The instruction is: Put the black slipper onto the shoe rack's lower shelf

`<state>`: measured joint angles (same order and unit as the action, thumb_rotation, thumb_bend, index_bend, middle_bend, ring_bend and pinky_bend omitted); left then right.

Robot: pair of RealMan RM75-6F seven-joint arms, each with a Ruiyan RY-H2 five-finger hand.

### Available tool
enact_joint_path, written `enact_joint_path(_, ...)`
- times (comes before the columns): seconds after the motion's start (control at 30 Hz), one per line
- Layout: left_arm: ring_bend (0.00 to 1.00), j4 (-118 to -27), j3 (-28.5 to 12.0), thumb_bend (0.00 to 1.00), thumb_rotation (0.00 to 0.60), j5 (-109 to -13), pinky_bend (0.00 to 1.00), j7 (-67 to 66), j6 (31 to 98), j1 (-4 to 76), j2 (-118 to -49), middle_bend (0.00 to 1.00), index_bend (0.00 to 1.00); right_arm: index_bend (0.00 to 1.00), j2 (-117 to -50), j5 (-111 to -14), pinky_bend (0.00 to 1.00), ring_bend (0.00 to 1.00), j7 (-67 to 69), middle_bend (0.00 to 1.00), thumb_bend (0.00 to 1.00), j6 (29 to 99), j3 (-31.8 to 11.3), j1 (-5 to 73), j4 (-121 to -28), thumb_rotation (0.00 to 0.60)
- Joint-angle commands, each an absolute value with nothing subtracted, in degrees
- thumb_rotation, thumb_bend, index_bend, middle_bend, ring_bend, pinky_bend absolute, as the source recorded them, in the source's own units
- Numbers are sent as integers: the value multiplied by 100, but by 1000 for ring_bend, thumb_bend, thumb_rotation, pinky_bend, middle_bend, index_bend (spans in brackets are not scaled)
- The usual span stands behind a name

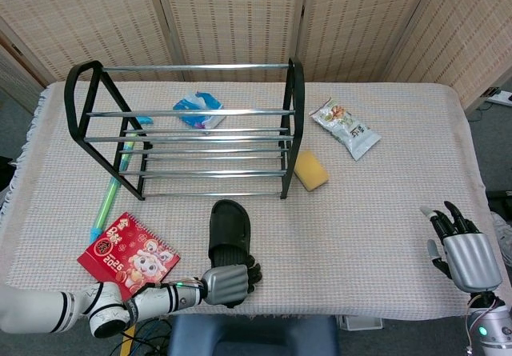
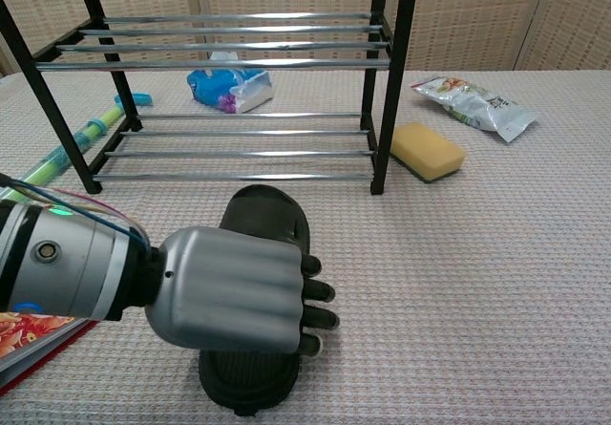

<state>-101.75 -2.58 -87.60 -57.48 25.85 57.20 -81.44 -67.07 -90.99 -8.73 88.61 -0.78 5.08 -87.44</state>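
Observation:
The black slipper (image 1: 230, 226) (image 2: 263, 210) lies on the cloth just in front of the shoe rack (image 1: 292, 92), toe toward the rack. My left hand (image 1: 226, 284) (image 2: 234, 291) lies over its near half, fingers curled down around the slipper's right edge, gripping it. The near end sticks out from under the hand. The rack's lower shelf (image 1: 212, 172) (image 2: 239, 153) is bare chrome bars. My right hand (image 1: 462, 254) hovers at the table's near right edge, fingers apart, holding nothing; only the head view shows it.
A yellow sponge (image 1: 310, 170) (image 2: 427, 151) sits by the rack's right leg. A snack bag (image 1: 346, 127) lies further right, a blue packet (image 1: 199, 109) behind the rack. A red booklet (image 1: 128, 253) and a green-blue stick (image 1: 108, 200) lie at the left.

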Motion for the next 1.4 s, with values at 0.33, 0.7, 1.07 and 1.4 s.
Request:
enact_joint_path(0.33,505,-9945,99,163,600,-9681,272,-4572,3137,5943,-8215,564,657,154,-6713,-9115,351,135,-873,255,536,8889,-104,454,-8742,600)
enact_joint_path(0.7,614,-10052,403,170,600,-10306,498,-4123,3783,5861,-7852,660,732,154,-6740,-9146,336,135,-899,255,536,8883,-138,450,-8755,600)
enact_joint_path(1.07,667,-10500,495,205,600,-10446,569,-4485,4269,5486,-7370,715,772,154,-6755,-9206,317,135,-1039,255,536,8892,-182,469,-8857,600)
enact_joint_path(1.4,722,-10898,480,221,600,-10685,648,-4800,4793,5128,-6962,784,829,154,-6742,-9240,305,135,-1148,256,535,8939,-205,449,-8955,600)
